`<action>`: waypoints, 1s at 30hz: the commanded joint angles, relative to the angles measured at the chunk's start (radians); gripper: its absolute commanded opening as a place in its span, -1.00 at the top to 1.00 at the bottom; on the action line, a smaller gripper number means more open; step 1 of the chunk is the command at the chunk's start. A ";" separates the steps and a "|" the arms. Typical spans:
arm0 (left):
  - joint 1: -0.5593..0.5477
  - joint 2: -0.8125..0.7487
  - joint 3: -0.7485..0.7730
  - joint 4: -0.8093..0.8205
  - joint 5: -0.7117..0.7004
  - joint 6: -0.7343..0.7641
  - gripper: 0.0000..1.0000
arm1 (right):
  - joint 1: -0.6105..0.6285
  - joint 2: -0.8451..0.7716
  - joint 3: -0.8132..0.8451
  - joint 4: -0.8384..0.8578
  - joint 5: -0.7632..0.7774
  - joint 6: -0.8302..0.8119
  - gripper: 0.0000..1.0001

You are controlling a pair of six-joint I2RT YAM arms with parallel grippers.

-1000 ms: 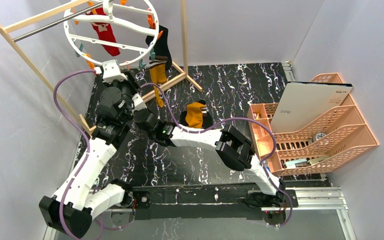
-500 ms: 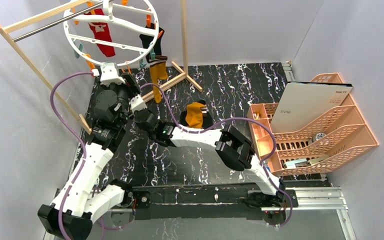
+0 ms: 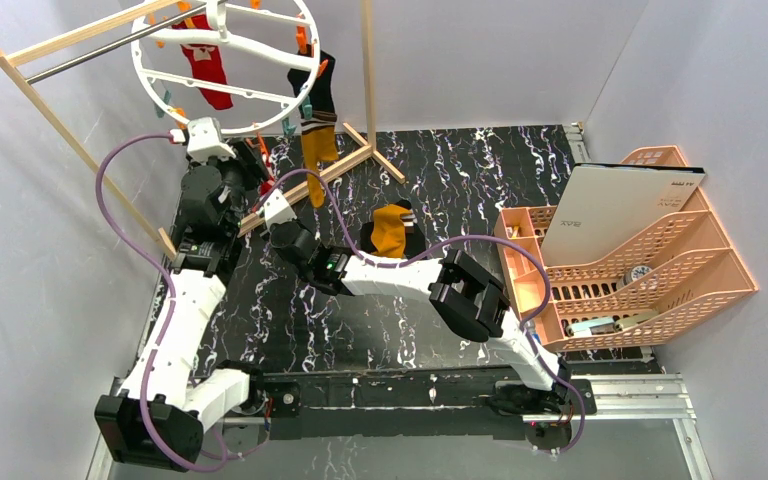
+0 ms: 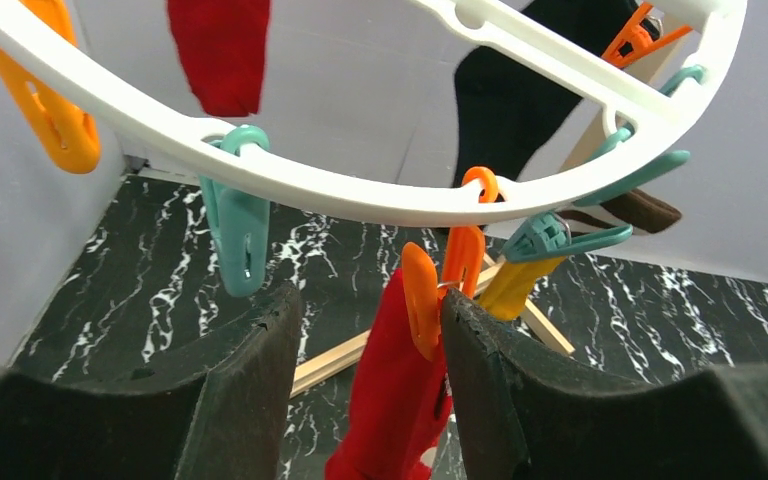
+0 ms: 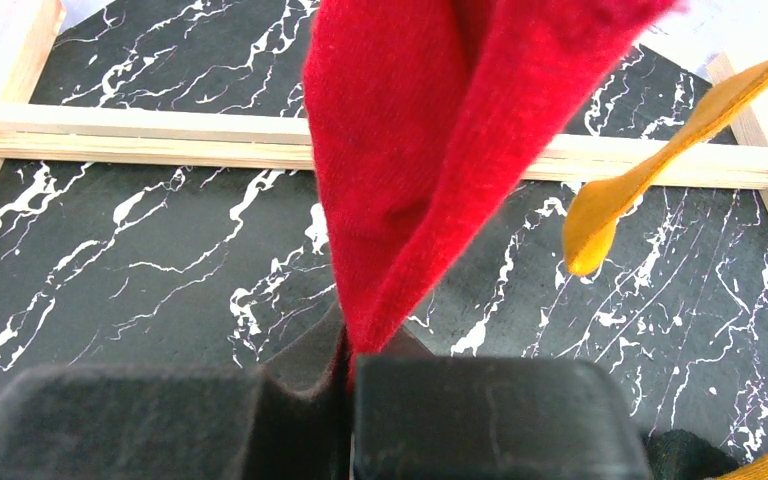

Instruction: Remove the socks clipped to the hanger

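The white ring hanger point(image 3: 222, 92) hangs from the rod at the top left. A red sock point(image 3: 206, 66) and a black-and-mustard sock point(image 3: 317, 122) hang clipped to it. Another red sock point(image 4: 390, 400) hangs from an orange clip point(image 4: 420, 300) on the near rim point(image 4: 360, 200). My left gripper point(image 4: 370, 330) is open, with that clip and the sock's top between its fingers; the clip touches the right finger point(image 4: 500, 380). My right gripper point(image 5: 350, 365) is shut on the lower end of this red sock point(image 5: 410, 180), just below the left gripper point(image 3: 252, 165).
A mustard-and-black sock point(image 3: 392, 228) lies on the black marble table. The wooden rack's base bars point(image 5: 260, 150) lie under my grippers, its upright point(image 3: 368, 70) behind. A teal clip point(image 4: 238, 225) hangs left of my left fingers. A peach file tray point(image 3: 620, 260) stands at the right.
My left arm has moved only a little, at the hanger's near rim. The hanger has swung slightly. The right arm has hardly moved.
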 commanded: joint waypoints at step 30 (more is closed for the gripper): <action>0.035 -0.013 0.116 -0.121 0.186 -0.056 -0.02 | 0.007 -0.041 -0.010 0.015 0.018 -0.022 0.97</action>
